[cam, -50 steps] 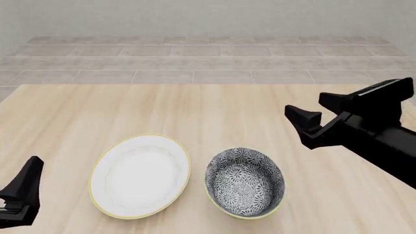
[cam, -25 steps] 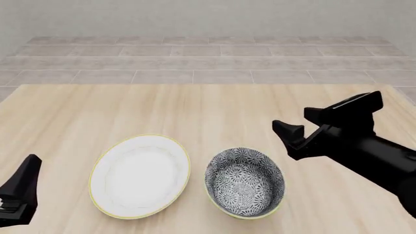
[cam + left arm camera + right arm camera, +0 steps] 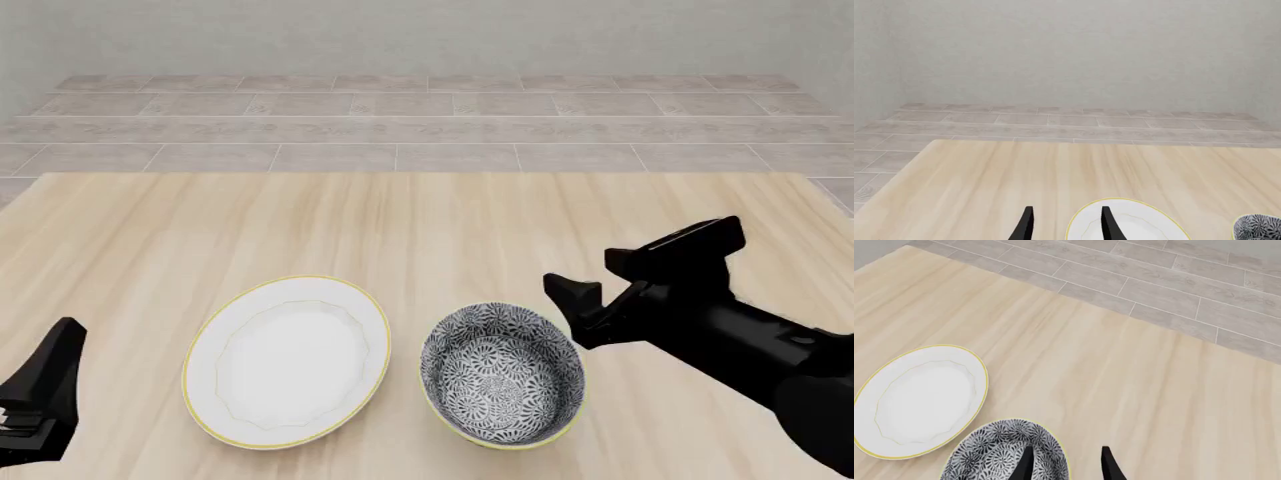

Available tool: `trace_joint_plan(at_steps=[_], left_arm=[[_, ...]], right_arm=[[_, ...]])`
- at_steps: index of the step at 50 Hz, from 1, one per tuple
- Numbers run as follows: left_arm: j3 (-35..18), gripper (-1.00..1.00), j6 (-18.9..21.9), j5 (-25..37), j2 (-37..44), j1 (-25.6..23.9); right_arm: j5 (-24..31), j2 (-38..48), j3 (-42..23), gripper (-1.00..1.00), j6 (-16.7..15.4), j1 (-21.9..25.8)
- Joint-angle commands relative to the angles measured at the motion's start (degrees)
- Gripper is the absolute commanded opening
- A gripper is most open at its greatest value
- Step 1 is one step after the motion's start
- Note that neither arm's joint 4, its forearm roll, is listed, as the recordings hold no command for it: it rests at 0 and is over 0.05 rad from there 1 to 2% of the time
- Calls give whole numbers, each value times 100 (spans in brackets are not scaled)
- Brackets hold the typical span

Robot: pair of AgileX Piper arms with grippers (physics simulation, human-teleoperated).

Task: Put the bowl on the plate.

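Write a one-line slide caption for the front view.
Open right gripper nears the patterned bowl beside the white plate.

Front camera looks down; all views share the plate.

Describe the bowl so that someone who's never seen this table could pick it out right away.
On the wooden table, look at the near edge, where two round dishes sit side by side. The bowl is the right-hand one, beside the right gripper. Unlike the flat white plate to its left, it is deep and covered in a dense black-and-white floral pattern.
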Motion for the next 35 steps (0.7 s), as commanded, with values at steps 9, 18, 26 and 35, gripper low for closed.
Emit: trace_joint_plan(at_steps=[9, 18, 26, 35], left_arm=[[129, 100, -1, -114, -1, 8], [131, 100, -7, -119, -1, 16], [129, 100, -16, -114, 0, 15], [111, 100, -9, -85, 1, 5]], right_arm=[[-379, 443, 223, 100, 65, 29], [-609, 677, 324, 100, 81, 33], [-792, 875, 403, 100, 140, 42], [-988, 1092, 468, 100, 205, 74]])
